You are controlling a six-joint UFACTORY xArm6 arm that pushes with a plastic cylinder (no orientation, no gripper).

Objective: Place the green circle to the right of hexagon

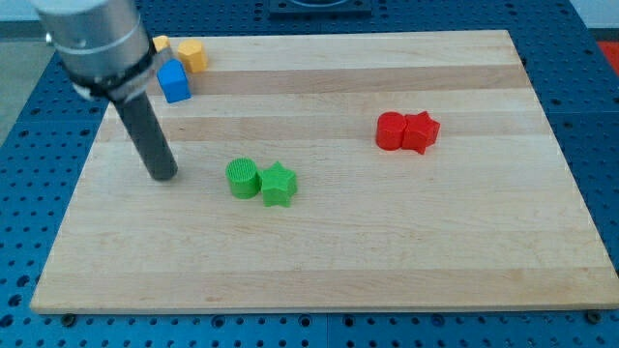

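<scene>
The green circle (243, 178) is a short cylinder left of the board's middle, touching the green star (279, 184) on its right. The yellow hexagon (192, 55) sits near the view's top left corner of the board. My tip (162, 176) rests on the board left of the green circle, about a block's width away from it. The dark rod rises from the tip toward the view's top left.
The wooden board (387, 261) lies on a blue perforated table. A blue block (174, 81) sits just below the hexagon, and another yellow block (161, 43) shows partly behind the arm. A red circle (390, 130) and red star (422, 131) touch at the right of centre.
</scene>
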